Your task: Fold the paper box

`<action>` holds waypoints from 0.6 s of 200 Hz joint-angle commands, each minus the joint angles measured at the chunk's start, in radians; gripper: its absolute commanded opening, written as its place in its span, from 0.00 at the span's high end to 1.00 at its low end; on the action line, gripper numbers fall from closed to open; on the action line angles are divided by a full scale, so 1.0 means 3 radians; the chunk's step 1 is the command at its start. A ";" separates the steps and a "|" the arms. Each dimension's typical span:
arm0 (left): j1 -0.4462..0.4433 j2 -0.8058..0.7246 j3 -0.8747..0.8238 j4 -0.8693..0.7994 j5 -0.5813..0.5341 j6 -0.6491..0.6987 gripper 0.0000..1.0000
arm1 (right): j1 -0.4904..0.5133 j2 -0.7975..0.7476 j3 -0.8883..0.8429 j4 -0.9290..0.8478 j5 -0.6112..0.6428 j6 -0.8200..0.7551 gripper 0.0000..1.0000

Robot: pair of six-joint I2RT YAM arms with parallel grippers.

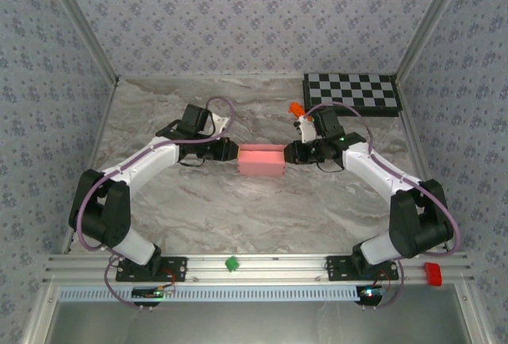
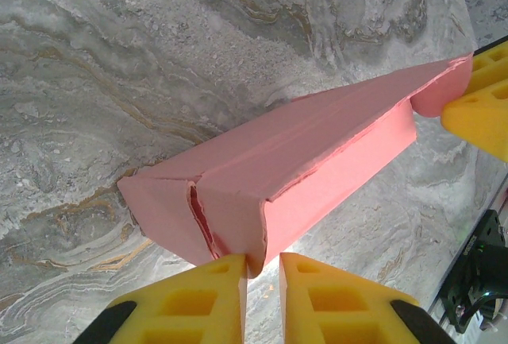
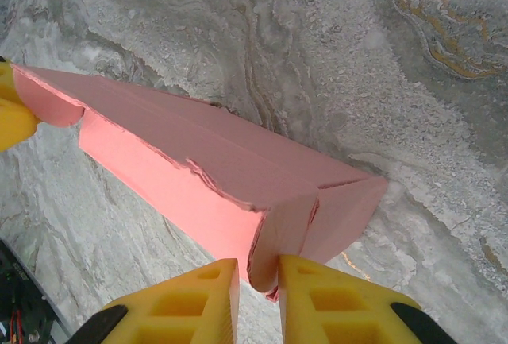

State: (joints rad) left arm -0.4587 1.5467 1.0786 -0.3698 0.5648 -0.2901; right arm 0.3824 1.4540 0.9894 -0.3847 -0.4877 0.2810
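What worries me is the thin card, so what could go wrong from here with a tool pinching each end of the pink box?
1. The left tool and right tool each pinch only the tip of an end flap of the paper box; either could slip off.
2. The long flap edge looks ragged; pulling the ends apart may tear it.
3. Pushing the ends inward could buckle the thin walls.
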 commanded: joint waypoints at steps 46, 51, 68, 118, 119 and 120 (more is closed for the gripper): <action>-0.0025 0.0037 0.0045 -0.0035 0.0014 0.0021 0.82 | 0.0011 0.0047 0.0122 0.0043 -0.0104 0.0051 0.79; -0.0025 0.0035 0.0045 -0.0039 0.0013 0.0024 0.82 | 0.0010 0.0048 0.0118 0.0049 -0.0109 0.0050 0.79; -0.0025 0.0036 0.0049 -0.0045 0.0000 0.0022 0.82 | 0.0012 0.0059 0.0120 0.0050 -0.0108 0.0054 0.79; -0.0026 0.0059 0.0054 -0.0091 -0.0016 0.0056 0.84 | 0.0014 0.0081 0.0095 0.0046 -0.0090 0.0053 0.81; -0.0031 0.0057 0.0052 -0.0091 -0.0016 0.0056 0.84 | 0.0014 0.0077 0.0094 0.0045 -0.0089 0.0052 0.81; -0.0031 0.0058 0.0051 -0.0094 -0.0016 0.0057 0.84 | 0.0014 0.0077 0.0093 0.0045 -0.0088 0.0051 0.81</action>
State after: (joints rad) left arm -0.4587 1.5486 1.0786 -0.3752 0.5598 -0.2893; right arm 0.3824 1.4673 0.9939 -0.3752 -0.4953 0.2848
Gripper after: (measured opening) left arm 0.164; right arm 0.200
